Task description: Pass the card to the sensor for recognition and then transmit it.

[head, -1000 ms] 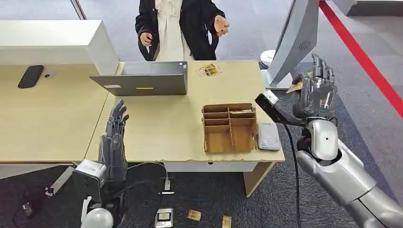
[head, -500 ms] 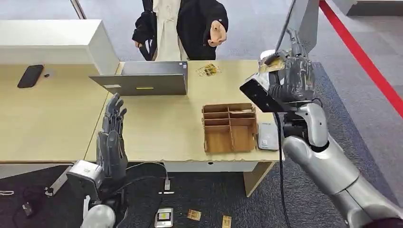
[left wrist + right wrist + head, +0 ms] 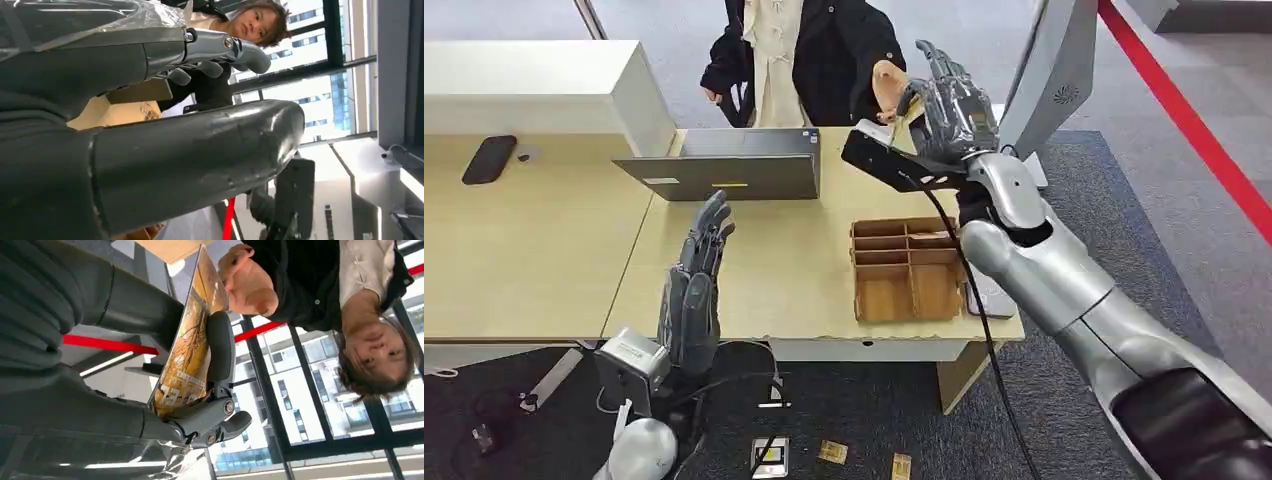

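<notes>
The right hand (image 3: 949, 105) is raised above the far edge of the light wooden surface (image 3: 774, 260), pinching a thin golden-yellow printed card (image 3: 187, 347) between its thick thumb and dark fingers (image 3: 221, 347). The card's free end points at a person's open hand (image 3: 886, 80), just beside it. The left hand (image 3: 692, 295) hovers at the near edge, fingers spread, holding nothing.

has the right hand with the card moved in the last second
Yes. The right hand carried the card leftward from beside the monitor, toward the person's hand.
</notes>
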`<action>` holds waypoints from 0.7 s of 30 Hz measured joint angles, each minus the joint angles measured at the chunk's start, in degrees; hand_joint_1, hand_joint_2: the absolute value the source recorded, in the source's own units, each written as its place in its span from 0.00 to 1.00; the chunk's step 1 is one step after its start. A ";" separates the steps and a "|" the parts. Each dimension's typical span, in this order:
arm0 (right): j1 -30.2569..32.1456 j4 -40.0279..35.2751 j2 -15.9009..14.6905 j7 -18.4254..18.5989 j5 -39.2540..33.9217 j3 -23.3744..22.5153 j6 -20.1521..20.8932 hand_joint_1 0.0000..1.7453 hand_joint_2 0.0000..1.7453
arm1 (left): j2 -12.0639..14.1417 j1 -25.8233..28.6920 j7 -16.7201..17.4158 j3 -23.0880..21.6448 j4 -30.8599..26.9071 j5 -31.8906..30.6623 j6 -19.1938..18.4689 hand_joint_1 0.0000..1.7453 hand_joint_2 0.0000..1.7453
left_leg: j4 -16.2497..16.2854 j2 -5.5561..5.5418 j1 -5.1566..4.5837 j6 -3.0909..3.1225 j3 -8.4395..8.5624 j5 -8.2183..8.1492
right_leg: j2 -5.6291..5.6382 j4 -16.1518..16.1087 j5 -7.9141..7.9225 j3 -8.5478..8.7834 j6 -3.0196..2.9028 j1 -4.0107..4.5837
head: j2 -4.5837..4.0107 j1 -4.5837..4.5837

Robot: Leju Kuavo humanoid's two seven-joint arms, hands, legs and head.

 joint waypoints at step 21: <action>-8.76 27.27 8.61 8.24 1.88 8.50 1.55 1.00 1.00 | -0.66 -1.82 -0.22 -0.35 1.55 0.48 -3.45 0.00 0.00 | 0.01 0.04 -0.01 -0.01 0.04 0.01 | 0.01 0.00 0.01 -0.05 0.01 -0.01 | 0.00 0.02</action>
